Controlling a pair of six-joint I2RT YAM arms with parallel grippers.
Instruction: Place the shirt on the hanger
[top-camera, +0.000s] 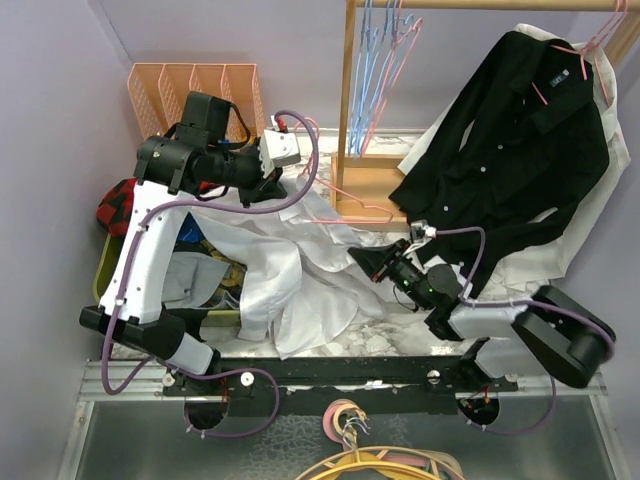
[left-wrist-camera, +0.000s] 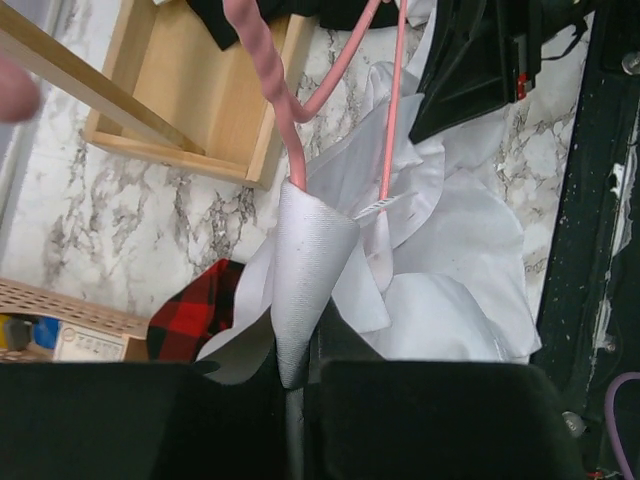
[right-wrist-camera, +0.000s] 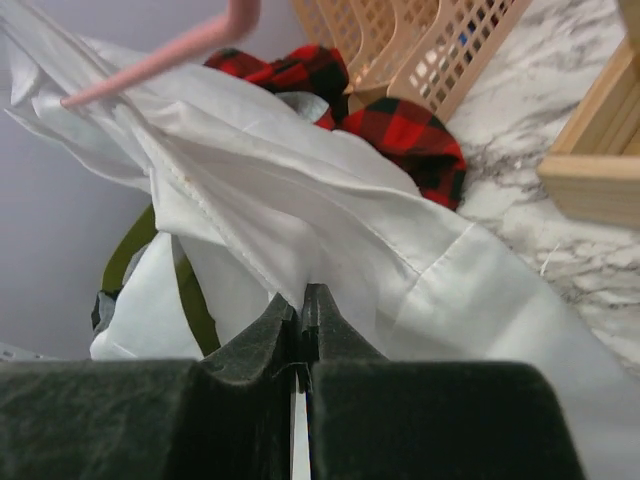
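Note:
The white shirt (top-camera: 300, 275) is held up over the marble table between both arms. The pink hanger (top-camera: 372, 209) is held up in the air, with one arm inside the shirt. In the left wrist view one hanger arm (left-wrist-camera: 296, 150) runs into a cone of white shirt fabric (left-wrist-camera: 312, 260). My left gripper (left-wrist-camera: 298, 385) is shut on that cone; whether the hanger tip is inside the jaws is hidden. It also shows in the top view (top-camera: 272, 186). My right gripper (right-wrist-camera: 300, 305) is shut on a fold of the shirt (right-wrist-camera: 330, 220), low at the shirt's right side (top-camera: 362, 258). The hanger (right-wrist-camera: 170, 48) shows above.
A black shirt (top-camera: 500, 150) hangs on the wooden rack (top-camera: 349, 90) at back right, beside light-blue hangers (top-camera: 380, 40). A red-and-black plaid shirt (right-wrist-camera: 400, 125) and a peach basket (top-camera: 195, 85) sit at back left. A green bin (top-camera: 101, 268) stands at left.

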